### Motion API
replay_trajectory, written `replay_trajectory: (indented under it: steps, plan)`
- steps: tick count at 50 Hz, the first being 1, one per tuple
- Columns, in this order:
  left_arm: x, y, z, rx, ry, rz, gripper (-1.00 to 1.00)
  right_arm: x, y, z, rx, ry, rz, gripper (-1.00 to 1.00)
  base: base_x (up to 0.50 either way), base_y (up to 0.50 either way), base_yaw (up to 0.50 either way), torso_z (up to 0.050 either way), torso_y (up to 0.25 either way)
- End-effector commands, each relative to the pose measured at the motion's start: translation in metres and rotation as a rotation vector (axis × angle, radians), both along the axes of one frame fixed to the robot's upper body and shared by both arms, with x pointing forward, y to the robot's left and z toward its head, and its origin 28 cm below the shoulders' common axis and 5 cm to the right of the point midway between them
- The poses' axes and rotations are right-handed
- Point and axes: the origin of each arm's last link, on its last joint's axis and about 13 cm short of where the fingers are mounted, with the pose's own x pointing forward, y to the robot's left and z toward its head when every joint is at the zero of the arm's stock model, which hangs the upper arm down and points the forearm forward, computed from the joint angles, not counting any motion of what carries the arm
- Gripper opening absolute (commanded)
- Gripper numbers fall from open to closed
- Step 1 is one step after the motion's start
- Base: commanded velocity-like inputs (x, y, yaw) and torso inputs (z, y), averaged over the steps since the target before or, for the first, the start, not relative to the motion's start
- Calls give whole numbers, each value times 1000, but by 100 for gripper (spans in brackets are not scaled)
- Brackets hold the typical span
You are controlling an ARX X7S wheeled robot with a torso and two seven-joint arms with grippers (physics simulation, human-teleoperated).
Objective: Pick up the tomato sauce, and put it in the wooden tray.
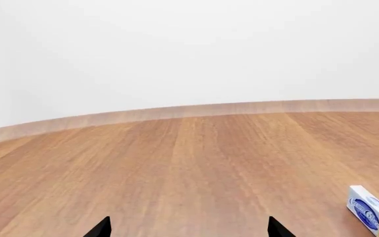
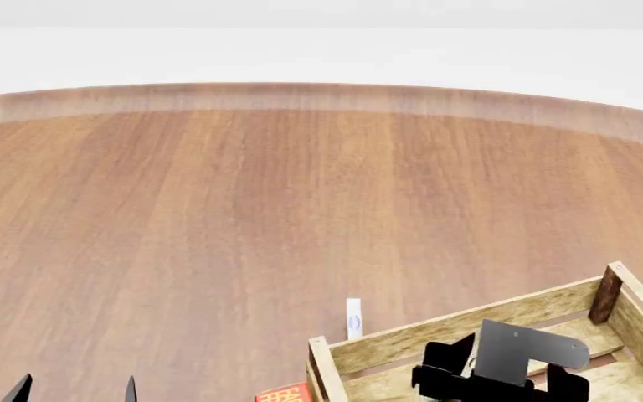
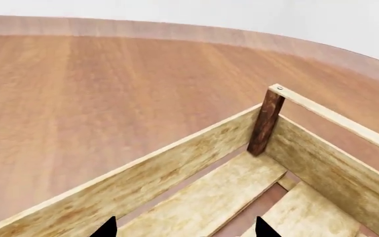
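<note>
The tomato sauce can does not show in any view. The wooden tray (image 2: 455, 328), a pale slatted crate with dark corner posts, stands at the near right of the table. My right gripper (image 3: 184, 228) is open and empty, hovering inside the tray over its slats (image 3: 203, 197), near the far corner post (image 3: 266, 121). In the head view its grey and black wrist (image 2: 501, 368) sits over the tray. My left gripper (image 1: 188, 228) is open and empty above bare table, and its fingertips show at the near left in the head view (image 2: 74, 389).
A small white and blue box (image 2: 354, 318) stands just beyond the tray's far left corner; it also shows in the left wrist view (image 1: 366, 207). A red item (image 2: 285, 393) lies at the tray's left side, cut off by the frame. The round wooden table (image 2: 244, 209) ends at a white wall.
</note>
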Motion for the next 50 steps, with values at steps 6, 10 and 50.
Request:
replay_trajectory:
  steps: [6, 10, 50]
  plan:
    - [0, 1, -1, -1, 0, 1, 100, 6, 2, 8, -11, -91, 33, 100, 0, 0, 0, 0, 0]
    - [0, 1, -2, 0, 0, 1, 100, 9, 2, 12, -21, -108, 42, 100, 0, 0, 0, 0, 0]
    - [-2, 0, 0, 1, 0, 0, 100, -41, 16, 107, -54, -399, 172, 100, 0, 0, 0, 0, 0]
